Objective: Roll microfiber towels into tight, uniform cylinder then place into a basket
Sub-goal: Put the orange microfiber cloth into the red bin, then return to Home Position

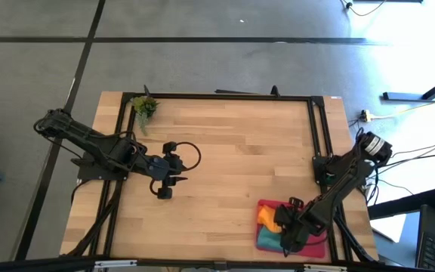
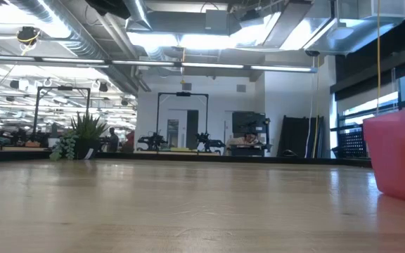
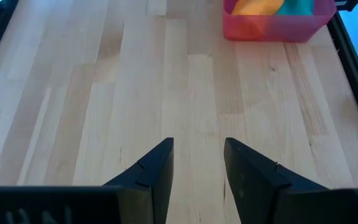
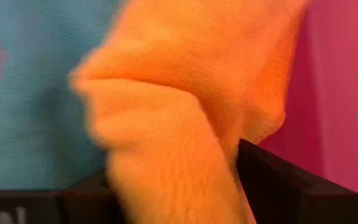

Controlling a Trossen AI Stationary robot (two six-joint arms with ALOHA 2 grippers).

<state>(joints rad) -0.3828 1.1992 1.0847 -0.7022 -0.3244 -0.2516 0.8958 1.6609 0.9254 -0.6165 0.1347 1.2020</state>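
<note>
Orange towel (image 4: 185,124) is filling the centre of the right wrist view, bunched and folded, lying between the right gripper's dark fingers (image 4: 278,180). Can't tell from the frames whether those fingers are pinching it or letting it go. Teal towel (image 4: 36,106) is sitting just beside it at the left of that frame, with the pink wall of the basket (image 4: 347,93) at the right.

From overhead, the right gripper (image 1: 287,227) is hanging down into the basket (image 1: 266,204) at the lower right of the frame, close to the table's near edge. Both towels are lying inside: orange (image 1: 266,217) toward the upper left corner of the basket, teal (image 1: 269,240) below it.

Left gripper (image 1: 171,172) is waiting left of centre over bare wooden table (image 1: 240,151), fingers (image 3: 157,171) spread apart, gripping nothing, well apart from the basket.

Small green plant sprig (image 1: 144,107) is sitting at the upper left corner of the table.

Low view is catching only the basket's pink wall (image 2: 399,154) at the right edge.
</note>
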